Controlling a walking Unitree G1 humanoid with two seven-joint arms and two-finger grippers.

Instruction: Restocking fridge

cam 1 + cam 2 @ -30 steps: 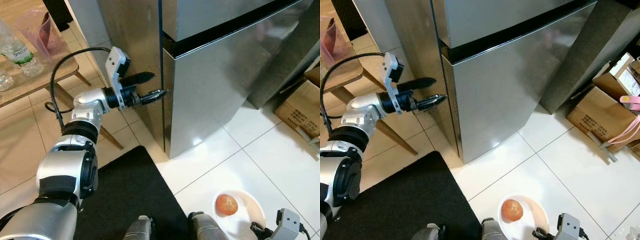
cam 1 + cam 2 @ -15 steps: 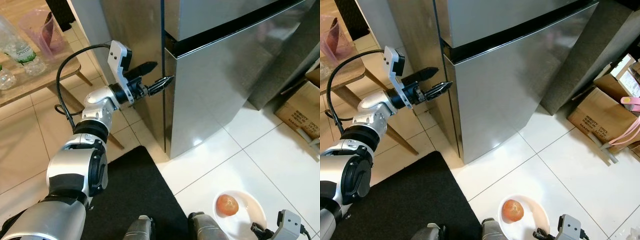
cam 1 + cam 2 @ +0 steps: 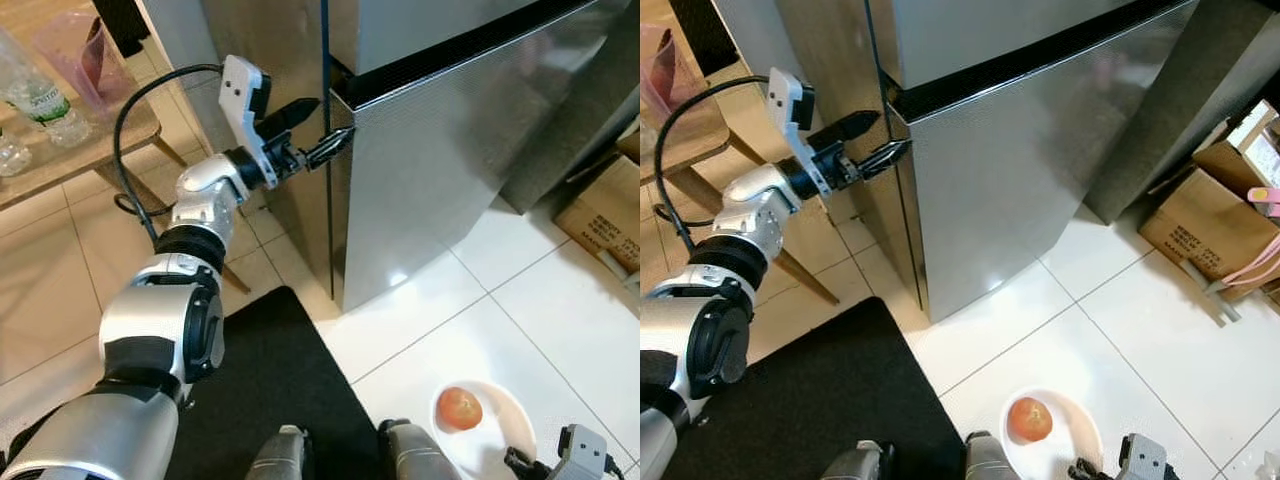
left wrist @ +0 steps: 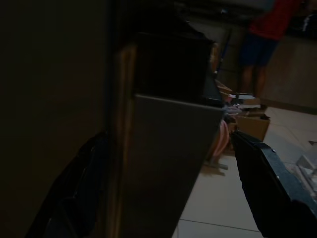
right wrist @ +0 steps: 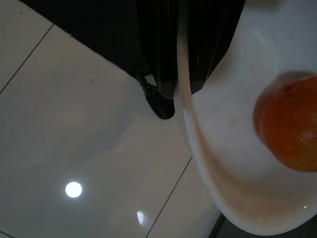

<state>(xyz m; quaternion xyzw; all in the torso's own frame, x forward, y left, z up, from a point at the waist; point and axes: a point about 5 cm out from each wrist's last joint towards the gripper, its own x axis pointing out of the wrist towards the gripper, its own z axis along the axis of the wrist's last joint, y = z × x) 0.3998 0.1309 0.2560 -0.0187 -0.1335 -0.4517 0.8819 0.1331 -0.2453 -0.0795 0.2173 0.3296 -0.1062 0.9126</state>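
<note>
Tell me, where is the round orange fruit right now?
The round orange fruit sits on the white plate, held low at the robot's right by the right gripper, above the white tiled floor.

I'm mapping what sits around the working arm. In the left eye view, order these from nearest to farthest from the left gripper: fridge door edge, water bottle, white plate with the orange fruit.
From the left gripper:
1. Fridge door edge, right at the fingertips.
2. Water bottle, on the wooden table to the robot's left.
3. White plate, low on the right, held by the right gripper.

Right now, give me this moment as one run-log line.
left gripper: open, fingers straddling lower fridge door edge | door: shut | right gripper: clamped on white plate rim | fruit: on plate
</note>
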